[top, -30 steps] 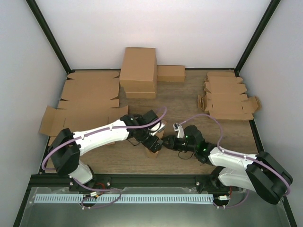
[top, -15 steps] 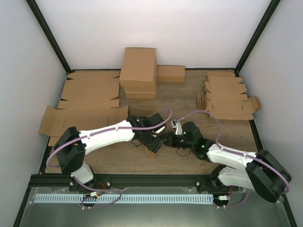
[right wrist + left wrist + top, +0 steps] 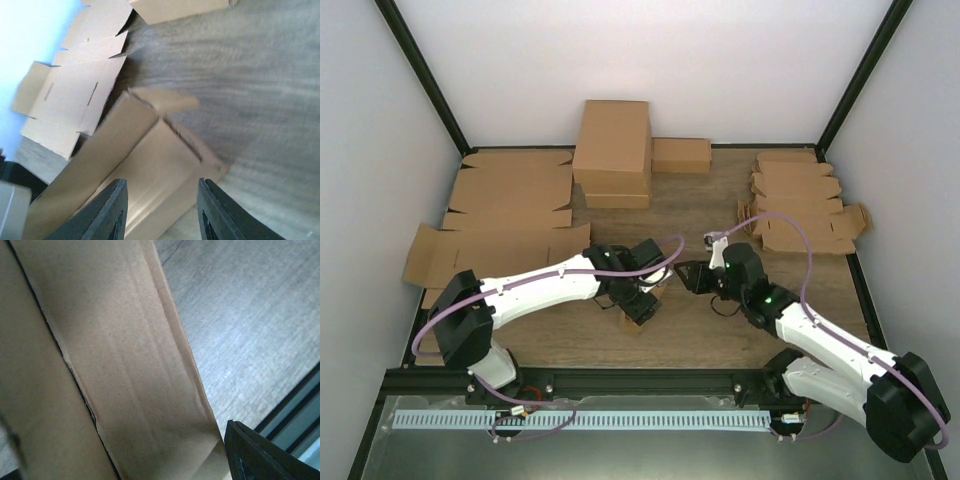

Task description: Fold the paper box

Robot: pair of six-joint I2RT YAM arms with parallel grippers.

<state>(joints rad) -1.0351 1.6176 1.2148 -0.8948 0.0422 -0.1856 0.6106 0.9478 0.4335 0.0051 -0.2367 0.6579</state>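
Note:
The paper box (image 3: 633, 322) is a small brown cardboard box at the table's near middle, mostly hidden under my left gripper (image 3: 638, 300). In the left wrist view its panels (image 3: 125, 365) fill the frame. Only one finger (image 3: 255, 455) shows there, set against the box's edge, but the gripper is still partly open across the box. My right gripper (image 3: 688, 276) is open and empty, off the box to its right. In the right wrist view the box (image 3: 160, 160) lies ahead of the open gripper (image 3: 161, 182) with one end flap sticking out.
A large brown carton (image 3: 613, 150) and a small closed box (image 3: 681, 155) stand at the back. Wide flat cardboard sheets (image 3: 510, 215) lie at the left. A stack of die-cut blanks (image 3: 800, 205) lies at the back right. A black rail (image 3: 650, 378) runs along the near edge.
My right gripper has drawn back from the box, up and to the right. My left gripper has stayed on the box and hardly moved.

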